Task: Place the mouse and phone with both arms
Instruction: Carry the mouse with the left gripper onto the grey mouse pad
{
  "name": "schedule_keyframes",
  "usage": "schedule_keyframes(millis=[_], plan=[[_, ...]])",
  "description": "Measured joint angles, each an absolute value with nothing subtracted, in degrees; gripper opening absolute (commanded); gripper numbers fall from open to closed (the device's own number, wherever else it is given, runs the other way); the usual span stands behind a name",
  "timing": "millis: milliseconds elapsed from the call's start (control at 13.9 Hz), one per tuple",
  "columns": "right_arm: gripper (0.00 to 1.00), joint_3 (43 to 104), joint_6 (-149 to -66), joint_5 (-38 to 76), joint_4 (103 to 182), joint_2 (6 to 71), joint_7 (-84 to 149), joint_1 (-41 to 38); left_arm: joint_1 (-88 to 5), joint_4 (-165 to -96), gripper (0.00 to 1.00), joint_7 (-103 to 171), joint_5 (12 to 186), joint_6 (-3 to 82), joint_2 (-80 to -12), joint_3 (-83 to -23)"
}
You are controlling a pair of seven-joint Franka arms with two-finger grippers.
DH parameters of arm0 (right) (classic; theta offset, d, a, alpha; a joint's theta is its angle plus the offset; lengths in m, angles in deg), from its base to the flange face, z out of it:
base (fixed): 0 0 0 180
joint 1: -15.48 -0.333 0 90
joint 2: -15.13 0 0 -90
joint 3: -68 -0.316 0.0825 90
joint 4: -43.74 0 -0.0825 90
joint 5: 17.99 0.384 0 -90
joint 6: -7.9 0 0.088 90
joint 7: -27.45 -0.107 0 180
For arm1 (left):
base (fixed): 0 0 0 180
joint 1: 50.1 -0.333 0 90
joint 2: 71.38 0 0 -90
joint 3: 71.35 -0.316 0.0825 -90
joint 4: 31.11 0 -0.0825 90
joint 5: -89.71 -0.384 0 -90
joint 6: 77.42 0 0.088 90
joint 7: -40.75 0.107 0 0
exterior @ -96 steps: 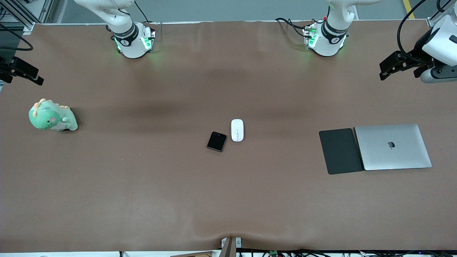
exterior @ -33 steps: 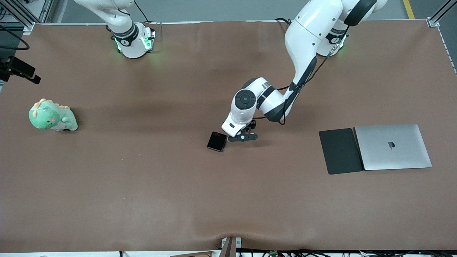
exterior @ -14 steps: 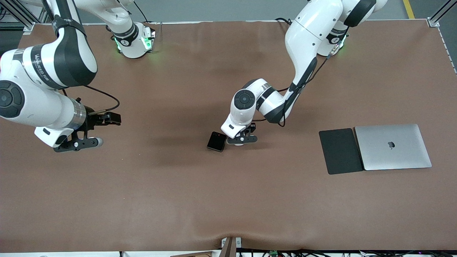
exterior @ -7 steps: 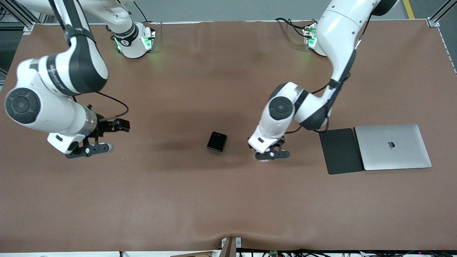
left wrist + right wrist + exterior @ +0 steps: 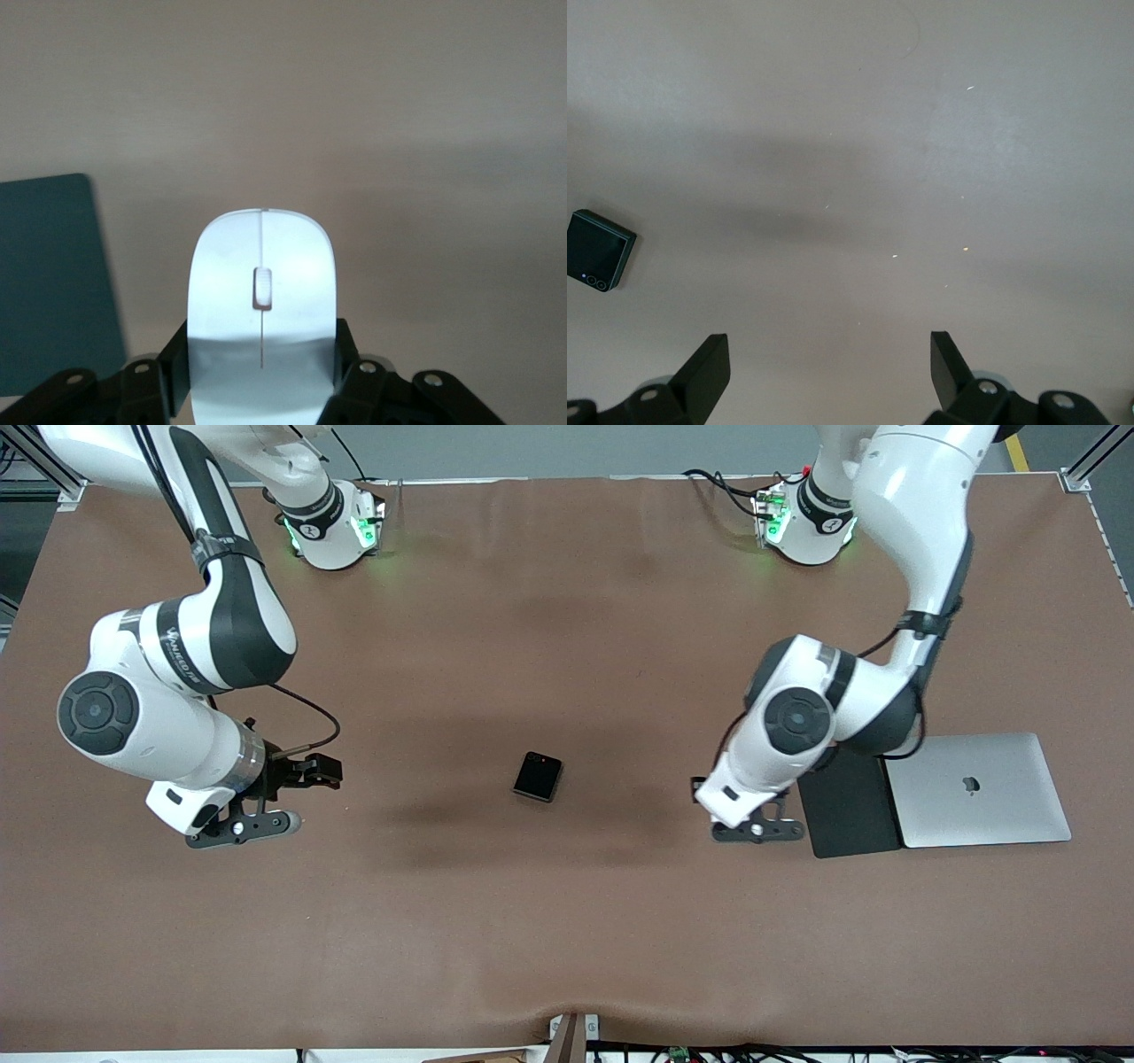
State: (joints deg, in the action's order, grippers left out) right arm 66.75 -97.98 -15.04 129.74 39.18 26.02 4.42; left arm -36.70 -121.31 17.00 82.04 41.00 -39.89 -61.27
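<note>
The phone (image 5: 538,777) lies flat mid-table between both grippers. The left gripper (image 5: 757,831) hangs just beside the dark mouse pad (image 5: 849,815), which touches a closed silver laptop (image 5: 974,790). The right gripper (image 5: 244,828) hovers over bare table (image 5: 567,930).

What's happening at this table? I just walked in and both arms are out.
The left gripper is shut on the white mouse, held in the air over bare table beside the dark mouse pad, which lies against a closed laptop. The right gripper is open and empty over the table toward the right arm's end. The black phone lies untouched mid-table.
</note>
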Motion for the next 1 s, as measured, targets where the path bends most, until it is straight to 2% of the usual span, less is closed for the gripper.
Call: schedule_keyframes(millis=[215,430,789,1004], plan=[[1.0,66.6,-103.8,-14.9,129.8,43.1,26.0,2.9,-43.2,-123.1,0.55,23.3,82.0,39.6,-40.2,-61.3],[1.0,66.6,-104.9,-14.9,129.7,44.7,22.8,-0.8,-48.1,-125.6,0.55,24.0,82.0,40.1,-40.2,-61.2],[1.0,67.0,-104.9,-14.9,129.7,44.7,21.2,-1.6,-53.1,-130.2,0.55,24.4,82.0,44.6,-40.2,-61.2],[1.0,67.1,-104.9,-14.9,129.7,44.8,21.2,-1.6,-55.6,-133.7,0.55,25.8,82.0,50.2,-40.1,-61.3]])
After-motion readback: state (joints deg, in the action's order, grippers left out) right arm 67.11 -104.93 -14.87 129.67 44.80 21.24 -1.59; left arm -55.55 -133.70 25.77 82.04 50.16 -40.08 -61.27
